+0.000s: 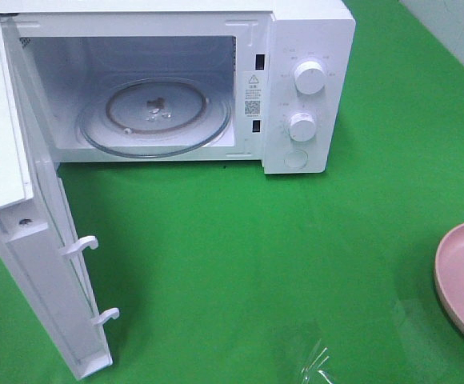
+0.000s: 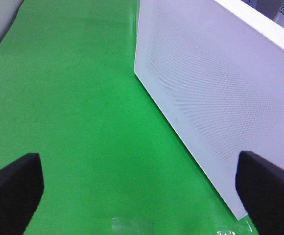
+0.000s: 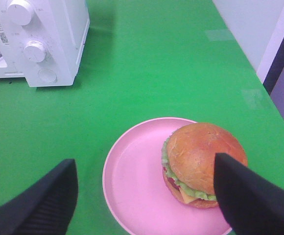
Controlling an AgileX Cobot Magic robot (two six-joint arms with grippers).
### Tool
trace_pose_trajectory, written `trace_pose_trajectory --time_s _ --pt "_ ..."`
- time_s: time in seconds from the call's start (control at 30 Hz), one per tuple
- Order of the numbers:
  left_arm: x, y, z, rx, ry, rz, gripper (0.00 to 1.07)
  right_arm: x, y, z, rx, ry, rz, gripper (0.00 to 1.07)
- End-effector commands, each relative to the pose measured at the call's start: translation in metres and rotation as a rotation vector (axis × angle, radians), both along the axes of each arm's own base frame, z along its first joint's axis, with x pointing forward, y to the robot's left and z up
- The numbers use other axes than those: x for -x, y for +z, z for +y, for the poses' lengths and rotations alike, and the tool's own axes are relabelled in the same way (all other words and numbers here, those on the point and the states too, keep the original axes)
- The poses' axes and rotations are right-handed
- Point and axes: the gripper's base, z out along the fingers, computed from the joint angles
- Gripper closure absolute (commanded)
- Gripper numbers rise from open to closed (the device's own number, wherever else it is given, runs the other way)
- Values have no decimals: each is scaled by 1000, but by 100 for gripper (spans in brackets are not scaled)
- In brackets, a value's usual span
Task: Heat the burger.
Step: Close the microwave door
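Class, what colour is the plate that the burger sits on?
The plate under the burger is plain pink, clearest in the right wrist view.

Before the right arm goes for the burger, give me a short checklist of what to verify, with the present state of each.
1. Microwave door swung open: ok.
2. Glass turntable seated inside with nothing on it: ok.
3. Burger sitting on the pink plate, upright and intact: ok.
4. Right gripper has its jaws open, one beside the plate and one over the burger, not touching it: ok.
5. Left gripper open beside the door's outer face, holding nothing: ok.
6. Green table between plate and microwave free of obstacles: ok in the high view, though the burger itself is out of that view.
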Motion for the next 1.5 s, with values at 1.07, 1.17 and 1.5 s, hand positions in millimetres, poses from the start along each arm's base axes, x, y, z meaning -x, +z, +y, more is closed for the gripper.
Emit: trace_pose_trajectory --time_s 1.07,1.17,1.5 --pt "1 0 0 1 1 -20 7 4 1 0 8 3 -38 31" --pt "1 0 0 1 1 -20 7 4 1 0 8 3 -38 31" --pt "-5 6 0 19 14 -3 9 4 1 0 8 3 -38 31"
